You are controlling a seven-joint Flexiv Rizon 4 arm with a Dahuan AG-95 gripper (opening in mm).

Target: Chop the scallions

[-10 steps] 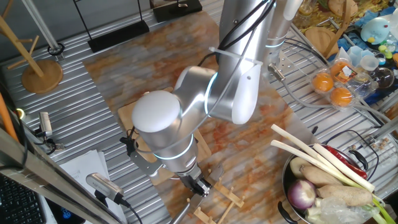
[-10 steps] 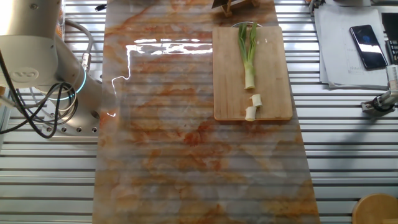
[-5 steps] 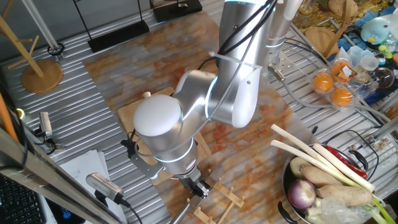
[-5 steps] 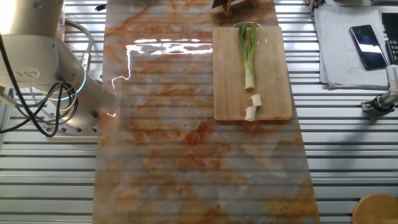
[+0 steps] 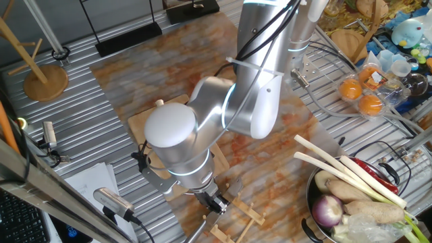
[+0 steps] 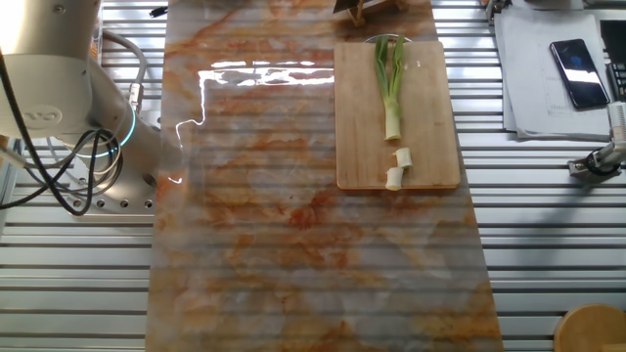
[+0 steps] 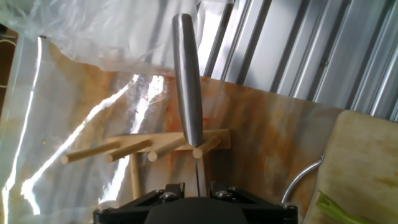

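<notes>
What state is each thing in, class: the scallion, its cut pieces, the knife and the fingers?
Long green-and-white scallion stalk: base trimmed, lying on wooden board.
Two short white cut bits: severed, lying beyond the cut end.
Steel knife: edge-on over wooden peg rack.
Robot's fingers: flank the knife; clamped or not, cannot tell.

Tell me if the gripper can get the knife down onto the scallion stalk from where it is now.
Probably yes, if the knife is clamped, which I cannot tell. The gripper has its fingers flanking the knife beside the wooden rack, just off the cutting board. The scallion stalk lies bare on the board, nothing over it.
</notes>
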